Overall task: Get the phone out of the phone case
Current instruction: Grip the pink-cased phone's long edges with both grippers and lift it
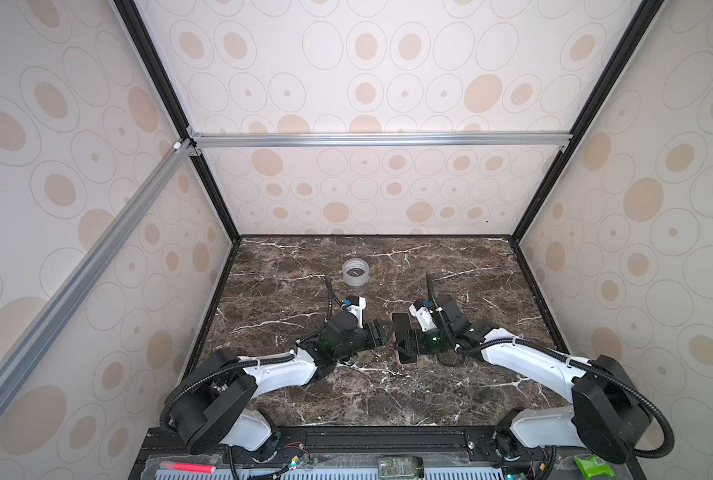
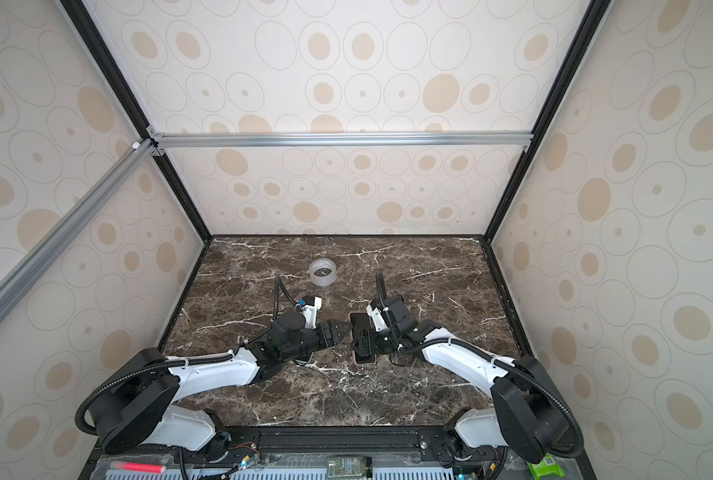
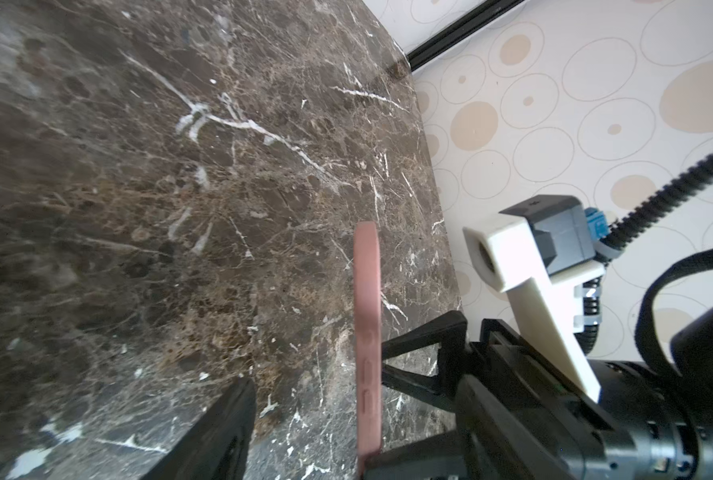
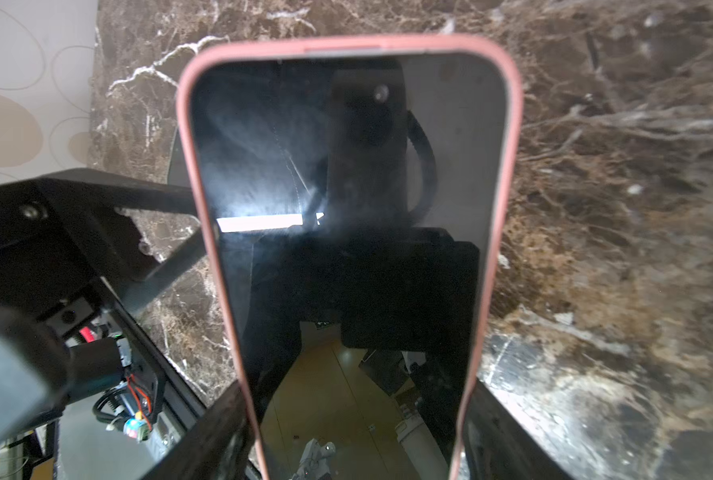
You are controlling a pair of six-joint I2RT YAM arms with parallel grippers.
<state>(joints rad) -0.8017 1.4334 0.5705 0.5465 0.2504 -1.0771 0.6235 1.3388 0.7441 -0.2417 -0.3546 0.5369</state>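
Phone [image 4: 346, 187] is fully seated in its pink case [image 4: 186, 124], screen up, held up above the middle of the marble table [image 1: 346, 395], a bit toward the front. The right gripper [image 1: 405, 347] has it pinched across its width. In the right wrist view you can see its fingers [image 4: 217, 440] pressed against both long sides of the case near one end, with the dark glass just reflecting the arm above it.

The left gripper [image 1: 382, 333] is moving in just beside the case's left long edge in both top views, jaws spread, nothing clamped. From the left wrist view the case [image 3: 367, 311] shows edge-on, side buttons visible, and one left finger [image 3: 222, 436] sits clear of it with bare tabletop between them. The other finger shows to the right of the case there.

Only thing on the table is a roll of tape [image 1: 355, 272], well apart toward the back.
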